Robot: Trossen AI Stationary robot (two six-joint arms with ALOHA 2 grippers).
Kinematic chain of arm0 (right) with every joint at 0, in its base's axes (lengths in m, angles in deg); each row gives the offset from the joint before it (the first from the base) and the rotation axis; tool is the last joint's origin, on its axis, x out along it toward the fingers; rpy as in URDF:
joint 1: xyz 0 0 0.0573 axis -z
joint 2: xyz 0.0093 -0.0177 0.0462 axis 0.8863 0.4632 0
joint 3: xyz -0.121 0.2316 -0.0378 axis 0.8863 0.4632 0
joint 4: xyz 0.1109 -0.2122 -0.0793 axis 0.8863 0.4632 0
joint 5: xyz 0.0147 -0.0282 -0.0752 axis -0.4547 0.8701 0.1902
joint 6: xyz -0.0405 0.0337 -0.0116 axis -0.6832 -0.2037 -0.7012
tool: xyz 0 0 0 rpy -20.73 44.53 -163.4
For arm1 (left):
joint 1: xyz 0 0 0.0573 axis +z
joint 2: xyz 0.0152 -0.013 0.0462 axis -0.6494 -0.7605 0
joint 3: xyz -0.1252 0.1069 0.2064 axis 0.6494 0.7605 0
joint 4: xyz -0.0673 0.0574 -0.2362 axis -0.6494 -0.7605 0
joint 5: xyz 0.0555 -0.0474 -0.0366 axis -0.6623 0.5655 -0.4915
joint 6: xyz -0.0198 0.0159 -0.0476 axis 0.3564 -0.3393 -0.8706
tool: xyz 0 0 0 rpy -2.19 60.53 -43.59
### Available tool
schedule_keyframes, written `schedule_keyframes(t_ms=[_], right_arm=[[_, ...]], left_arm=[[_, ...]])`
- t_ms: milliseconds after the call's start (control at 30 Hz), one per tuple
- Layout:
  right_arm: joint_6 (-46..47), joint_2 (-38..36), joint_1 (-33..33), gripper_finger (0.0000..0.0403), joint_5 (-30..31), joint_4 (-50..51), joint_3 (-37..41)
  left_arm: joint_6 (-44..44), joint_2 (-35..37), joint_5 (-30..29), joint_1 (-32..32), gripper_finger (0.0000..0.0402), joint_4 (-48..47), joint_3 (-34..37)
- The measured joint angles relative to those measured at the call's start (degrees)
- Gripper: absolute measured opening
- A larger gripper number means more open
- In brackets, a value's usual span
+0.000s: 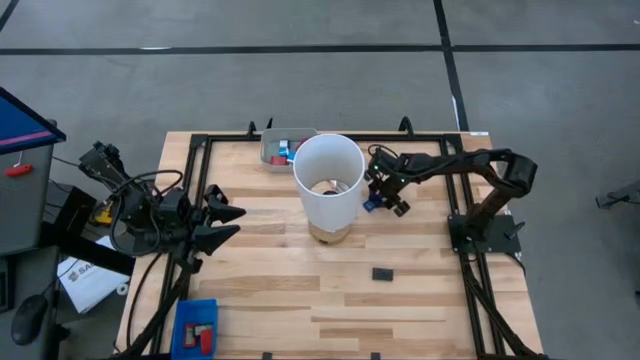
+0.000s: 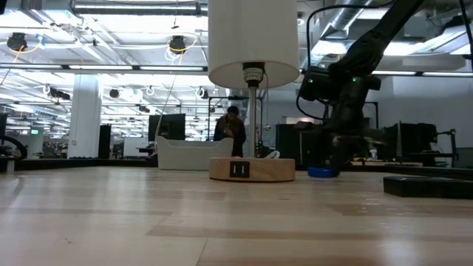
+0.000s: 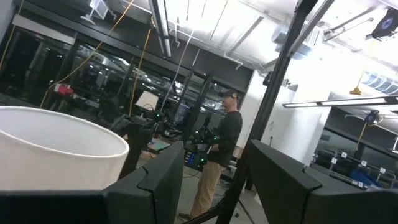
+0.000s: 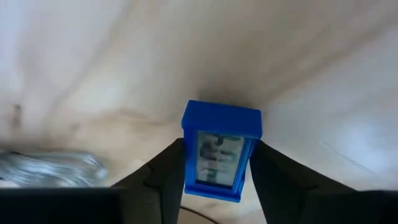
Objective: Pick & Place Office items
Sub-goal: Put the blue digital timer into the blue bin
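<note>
We are in a robotics lab or open industrial workspace: a wooden table (image 1: 300,300) framed in black rails (image 1: 470,290) stands on a grey concrete floor (image 1: 300,25) marked with dark lines. Looking across the tabletop toward 12 o'clock, we see exposed ceiling ducts (image 2: 133,9), hanging lights (image 2: 177,44), dark glass partitions and benches with monitors (image 2: 171,125). A person (image 3: 221,155) stands farther back among more equipment.
</note>
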Motion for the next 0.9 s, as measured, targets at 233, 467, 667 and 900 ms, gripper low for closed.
schedule_keyframes(t_ms=[233,467,667,900], right_arm=[[1.07,-6.62,-2.94,0.0147,2.64,10.19,-0.01],[1.16,-18.29,-5.04,0.0140,7.90,14.83,-0.13],[7.12,-30.35,-13.19,0.0148,15.82,19.58,-0.22],[20.37,-40.86,-29.35,0.0131,30.45,26.00,-0.22]], left_arm=[[0.00,-0.02,3.06,0.00,0.0178,-0.09,0.00],[-0.01,-0.02,5.22,-0.88,0.0178,-3.16,0.00],[-0.15,-0.02,4.66,-4.85,0.0178,-8.90,0.00],[-0.20,-0.16,1.28,-10.28,0.0178,-11.37,0.00]])
